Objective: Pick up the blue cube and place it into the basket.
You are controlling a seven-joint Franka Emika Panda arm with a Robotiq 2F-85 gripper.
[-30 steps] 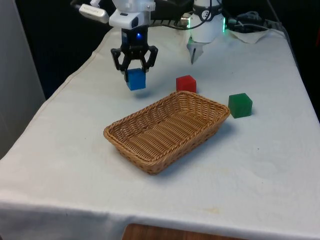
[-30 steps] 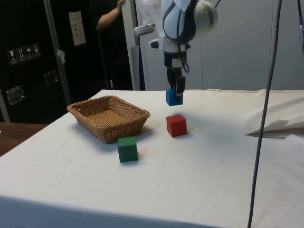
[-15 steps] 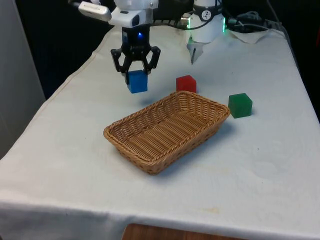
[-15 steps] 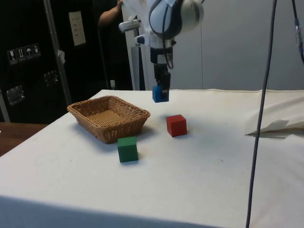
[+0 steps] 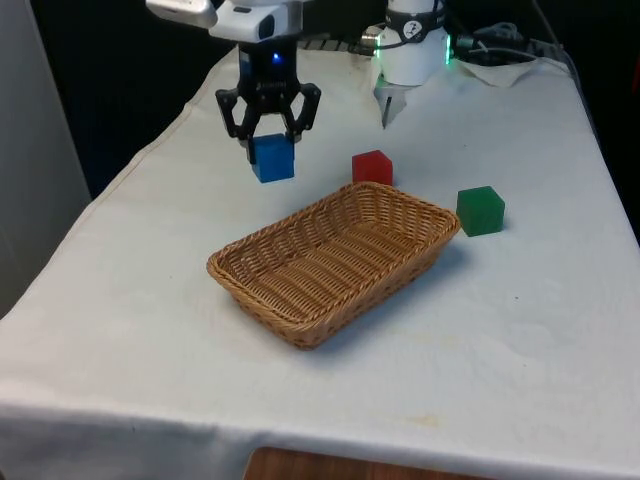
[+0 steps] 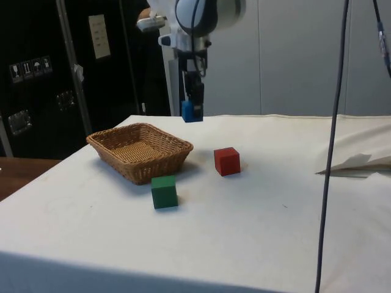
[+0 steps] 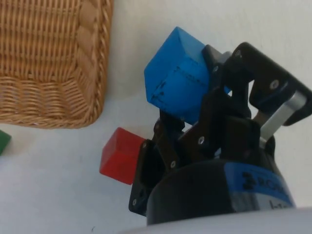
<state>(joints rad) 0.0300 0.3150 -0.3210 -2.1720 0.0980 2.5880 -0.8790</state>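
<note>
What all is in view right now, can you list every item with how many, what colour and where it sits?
blue cube: one, blue, held in the air above the cloth, off the basket's far corner toward the front view's left.
basket: one, tan wicker, rectangular, mid-table, nothing in it.
red cube: one, red, on the cloth just behind the basket's far rim.
green cube: one, green, on the cloth beside the basket, toward the front view's right.
tablecloth: one, white, covering the table.
person's arm: one, raised behind the table in the side view.
gripper: one, black, jaws shut on the blue cube, well above the table.
</note>
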